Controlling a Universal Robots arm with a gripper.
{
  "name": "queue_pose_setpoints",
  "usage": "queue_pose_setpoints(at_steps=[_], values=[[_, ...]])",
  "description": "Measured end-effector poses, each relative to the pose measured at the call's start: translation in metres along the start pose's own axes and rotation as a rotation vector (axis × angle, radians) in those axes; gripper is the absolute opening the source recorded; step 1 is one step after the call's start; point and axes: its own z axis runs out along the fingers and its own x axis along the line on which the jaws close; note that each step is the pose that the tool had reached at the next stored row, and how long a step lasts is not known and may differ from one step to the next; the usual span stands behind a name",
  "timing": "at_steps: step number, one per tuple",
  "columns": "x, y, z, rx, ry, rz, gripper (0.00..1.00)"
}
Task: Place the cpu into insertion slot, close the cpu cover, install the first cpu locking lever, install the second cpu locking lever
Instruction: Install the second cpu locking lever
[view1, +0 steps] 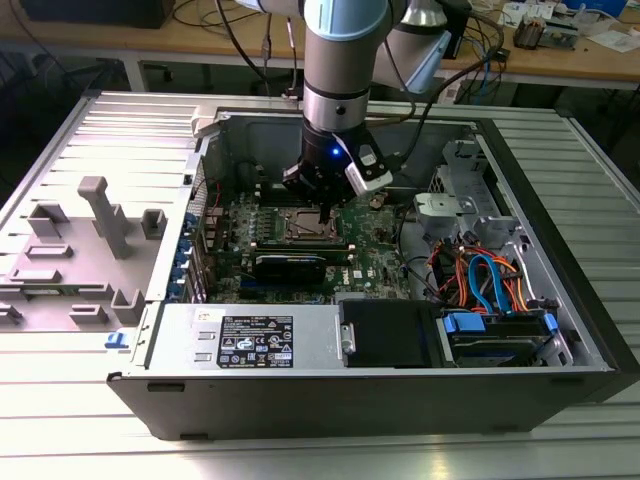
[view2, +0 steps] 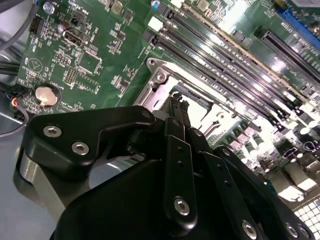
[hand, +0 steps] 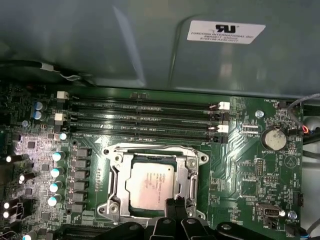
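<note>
One cpu (hand: 150, 185) flat in insertion slot (hand: 116, 176) (cover down)

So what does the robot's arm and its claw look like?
The arm is a fat round tube, silver-grey with a light blue cap, and a small blue light glows near its wrist. Dark cables hang beside it. The claw is black, made of jointed links held by shiny silver screws, narrowing to thin black fingers.

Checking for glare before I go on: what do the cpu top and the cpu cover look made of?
The cpu top looks like smooth silver-grey metal, with bright glare on it. The cpu cover framing it looks like thin bright sheet metal, likely steel, with shiny highlights.
</note>
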Motion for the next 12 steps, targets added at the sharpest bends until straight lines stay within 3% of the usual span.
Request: queue_pose_setpoints(at_steps=[8, 12], values=[[0.0, -0.002, -0.0064, -0.0005, 0.0076, 0.0, 0.11], [0.0004, -0.0076, -0.0065, -0.0006, 0.0093, 0.0, 0.11]])
